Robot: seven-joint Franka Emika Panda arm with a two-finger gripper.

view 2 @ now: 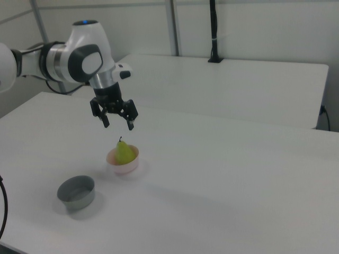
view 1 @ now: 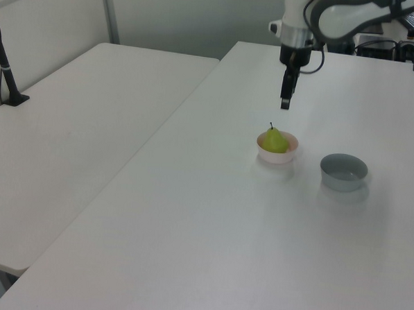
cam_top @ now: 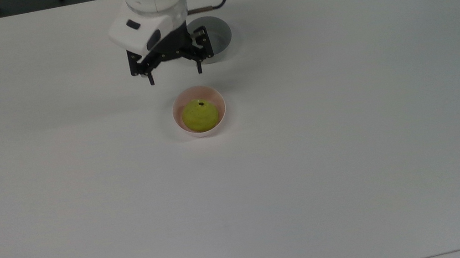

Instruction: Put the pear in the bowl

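The yellow-green pear (cam_top: 199,115) (view 1: 275,140) (view 2: 124,152) stands upright inside the pale pink bowl (cam_top: 219,101) (view 1: 278,157) (view 2: 125,167), stem up. My gripper (cam_top: 175,77) (view 1: 285,101) (view 2: 118,123) hangs open and empty well above the bowl, with its fingers spread wide. In the top view it appears above the bowl in the picture, clear of the pear. In the right view it hovers a little to the bowl's upper left.
A grey bowl (cam_top: 217,34) (view 1: 343,171) (view 2: 77,191) stands on the white table (cam_top: 353,151), close to the pink one. A second table (view 1: 69,141) lies beside this one. A black post (view 2: 213,32) stands at the far table's back.
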